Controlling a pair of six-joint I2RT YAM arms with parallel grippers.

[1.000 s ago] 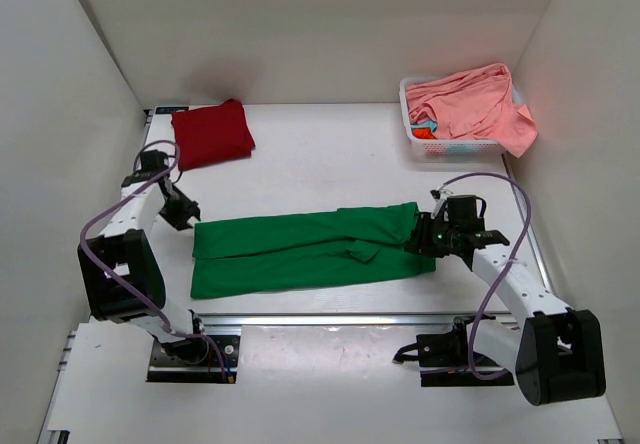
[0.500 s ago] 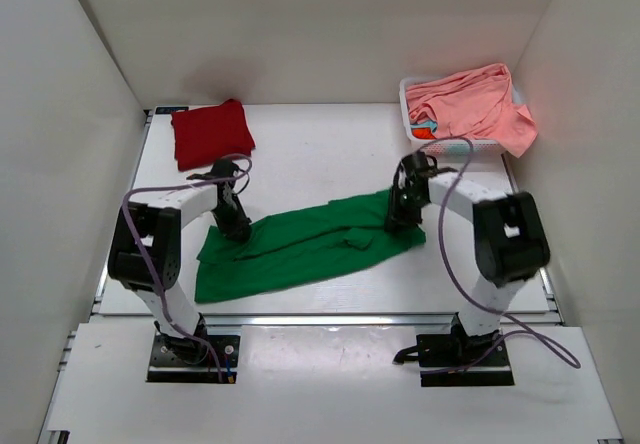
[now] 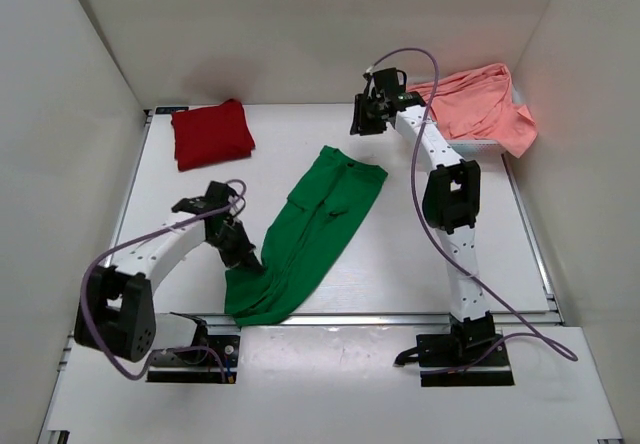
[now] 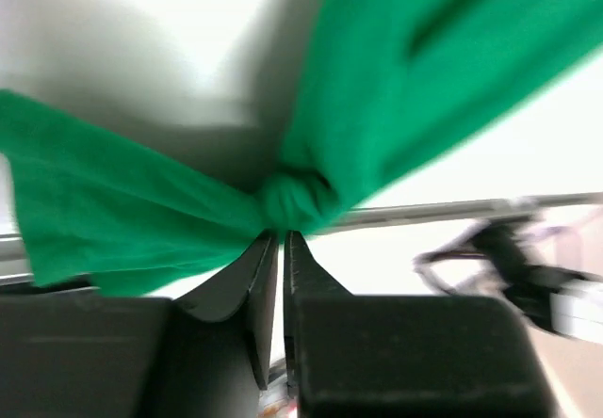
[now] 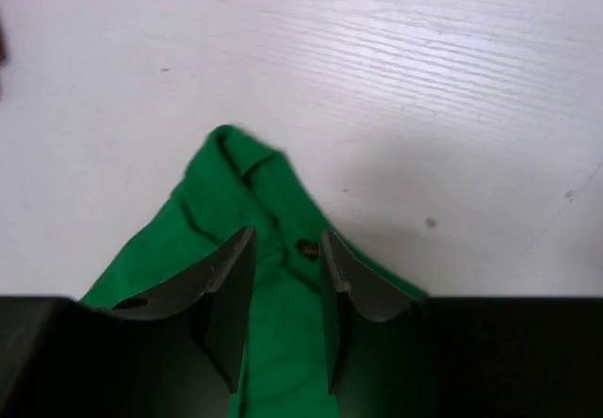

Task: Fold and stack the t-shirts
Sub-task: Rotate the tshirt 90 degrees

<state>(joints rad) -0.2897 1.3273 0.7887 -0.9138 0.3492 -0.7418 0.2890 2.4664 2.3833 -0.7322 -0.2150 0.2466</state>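
Although the left wrist view is smeared with blur, I can make out the left hand with its fingers squeezed almost together on a knotted bunch of the green trousers. Beyond that knot the cloth fans out to both sides and runs off the picture, so I cannot say which part of the trousers is pinched. From above, the trousers lie as a long slanted strip on the tabletop, their near end crumpled at the front edge. The left hand sits at the strip's left side, toward that near end.

The right hand is raised near the back of the tabletop, beyond the trousers' far end. Its fingers stand a little apart, and I see nothing gripped between them. The green corner showing through the gap lies on the tabletop below. The hand's own black body blocks the bottom of that view.

A red shirt lies folded at the far left. A pink shirt is heaped over a white basket at the far right, hiding all but a strip of its near wall. The right arm covers the basket's left end.
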